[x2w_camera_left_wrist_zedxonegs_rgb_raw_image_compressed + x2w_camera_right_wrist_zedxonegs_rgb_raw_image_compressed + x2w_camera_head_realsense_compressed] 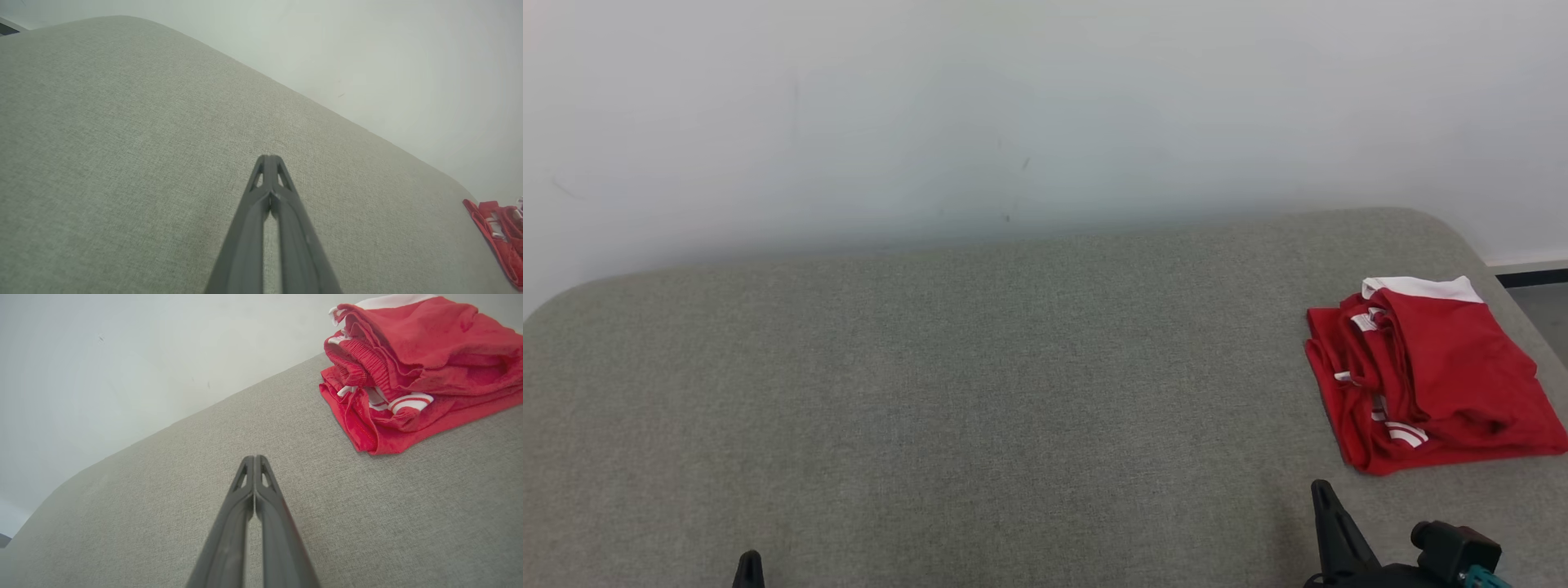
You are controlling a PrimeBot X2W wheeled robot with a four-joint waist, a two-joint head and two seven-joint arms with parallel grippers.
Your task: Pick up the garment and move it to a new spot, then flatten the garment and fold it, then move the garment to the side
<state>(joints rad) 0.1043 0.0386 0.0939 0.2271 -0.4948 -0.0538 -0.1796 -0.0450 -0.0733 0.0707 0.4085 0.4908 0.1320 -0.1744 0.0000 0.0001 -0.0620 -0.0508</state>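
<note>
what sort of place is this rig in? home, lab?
Probably a plain indoor test room: a broad grey fabric-covered surface, like a padded table or mattress, against a bare white wall, with a folded red garment near its right edge.

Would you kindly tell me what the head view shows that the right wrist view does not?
Head view: the left gripper and floor beyond the cushion edge. Right wrist view: a ribbed waistband up close. Shared: the shut right gripper, the folded red garment on the cushion, the white wall.
</note>
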